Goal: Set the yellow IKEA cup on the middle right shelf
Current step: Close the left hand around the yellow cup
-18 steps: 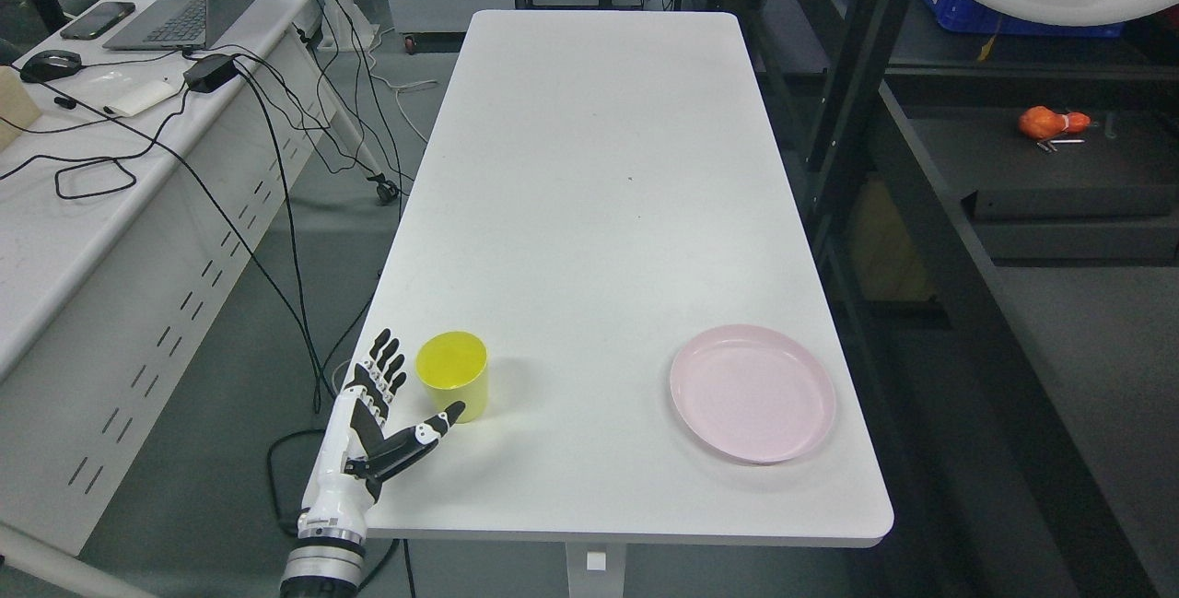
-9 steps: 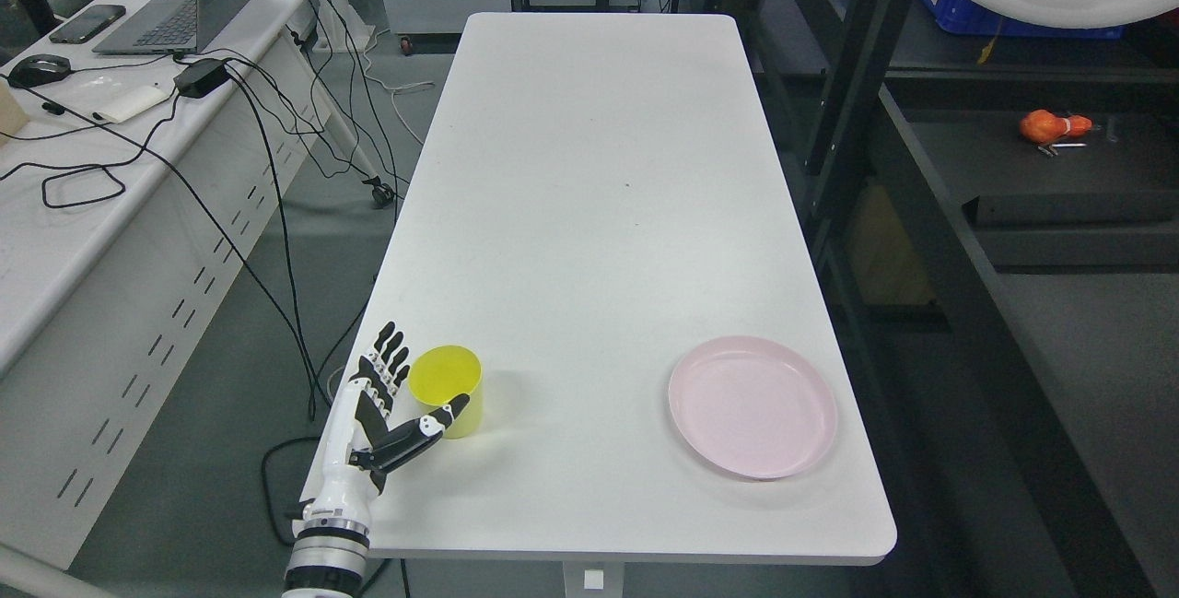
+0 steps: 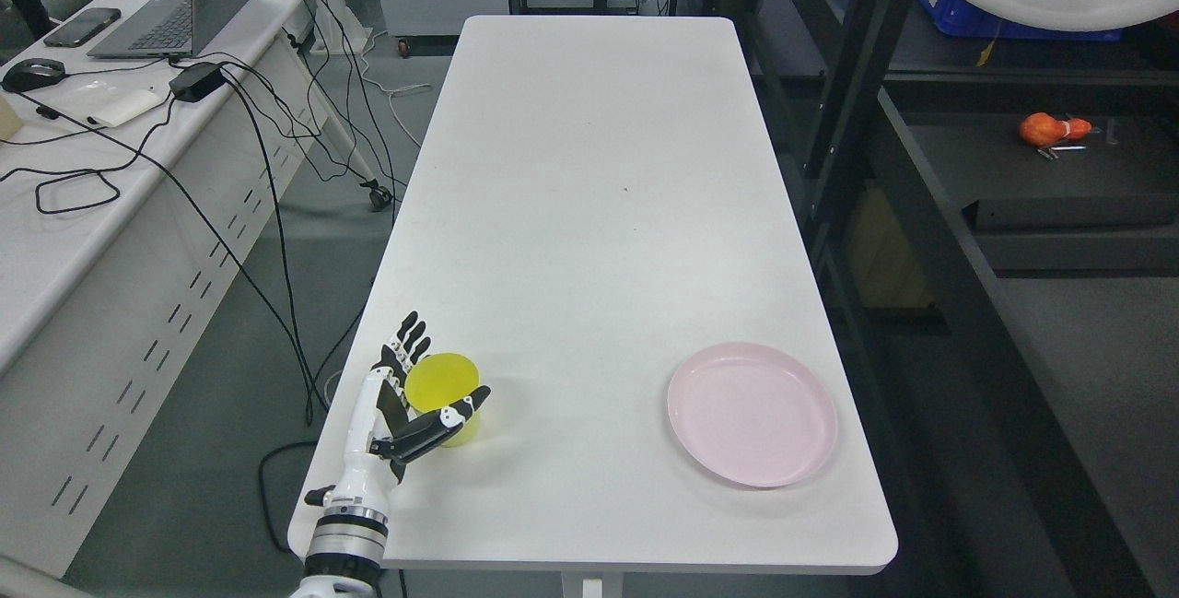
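The yellow cup (image 3: 444,384) stands upright near the front left corner of the white table (image 3: 589,211). My left hand (image 3: 447,363) comes up from the bottom left and cradles the cup. Its straight fingers (image 3: 410,340) lie along the cup's left side and the thumb (image 3: 461,414) crosses the front of the cup. The fingers are spread, not curled around it. A black shelf unit (image 3: 1059,183) stands to the right of the table. My right hand is out of view.
A pink plate (image 3: 752,414) lies at the table's front right. An orange object (image 3: 1050,128) lies on the black shelf. A desk (image 3: 55,211) with a laptop (image 3: 175,8) and hanging cables (image 3: 276,211) stands on the left.
The camera has shifted a little. My left hand has moved right against the cup, so its thumb now crosses the cup's front and its fingers flank the left side.
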### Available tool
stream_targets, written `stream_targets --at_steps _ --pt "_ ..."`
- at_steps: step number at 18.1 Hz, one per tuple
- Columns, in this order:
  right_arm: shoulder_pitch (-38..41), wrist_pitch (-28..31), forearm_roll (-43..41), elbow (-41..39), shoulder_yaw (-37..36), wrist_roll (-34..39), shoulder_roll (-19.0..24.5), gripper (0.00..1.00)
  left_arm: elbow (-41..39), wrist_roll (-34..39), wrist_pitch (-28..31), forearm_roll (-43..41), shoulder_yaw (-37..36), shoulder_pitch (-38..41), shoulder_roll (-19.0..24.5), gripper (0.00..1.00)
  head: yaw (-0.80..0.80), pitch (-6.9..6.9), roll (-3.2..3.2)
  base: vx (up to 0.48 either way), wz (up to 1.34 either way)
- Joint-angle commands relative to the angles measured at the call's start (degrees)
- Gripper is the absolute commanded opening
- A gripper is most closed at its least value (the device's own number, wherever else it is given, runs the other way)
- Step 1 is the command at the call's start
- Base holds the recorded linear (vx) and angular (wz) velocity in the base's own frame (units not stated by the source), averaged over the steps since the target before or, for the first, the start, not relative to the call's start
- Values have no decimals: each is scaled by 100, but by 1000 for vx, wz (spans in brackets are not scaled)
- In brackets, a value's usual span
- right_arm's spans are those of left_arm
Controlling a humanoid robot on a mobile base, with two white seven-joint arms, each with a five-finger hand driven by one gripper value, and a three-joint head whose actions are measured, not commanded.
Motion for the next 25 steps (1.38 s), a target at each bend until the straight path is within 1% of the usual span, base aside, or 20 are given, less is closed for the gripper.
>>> stream_targets --at_steps 1,5,7,10,15,19,22,25 --pt "62 -3 -141 0 97 -1233 -100 100 175 -1 -3 -13 -226 57 100 99 0 0 0 0 0" --pt "62 -3 -141 0 97 -1233 -100 99 272 -1 -3 -39 -287 74 100 99 0 0 0 0 0" --pt "62 -3 -141 0 97 -1233 -100 99 281 -1 -3 -39 -331 74 100 97 0 0 0 0 0" --pt "62 -3 -141 0 97 -1233 -100 100 281 -10 6 -39 -402 144 100 90 0 0 0 0 0" --pt "62 -3 -141 0 97 -1233 -100 99 298 -10 -3 -39 -428 241 100 74 0 0 0 0 0" --pt "62 -3 -141 0 97 -1233 -100 99 289 7 -143 -31 -323 241 100 51 0 0 0 0 0" --pt "62 -3 -141 0 97 -1233 -100 99 254 34 -477 -4 -261 232 100 31 0 0 0 0 0" --pt "53 -3 -141 0 97 -1233 -100 99 211 51 -810 57 -270 224 100 14 0 0 0 0 0"
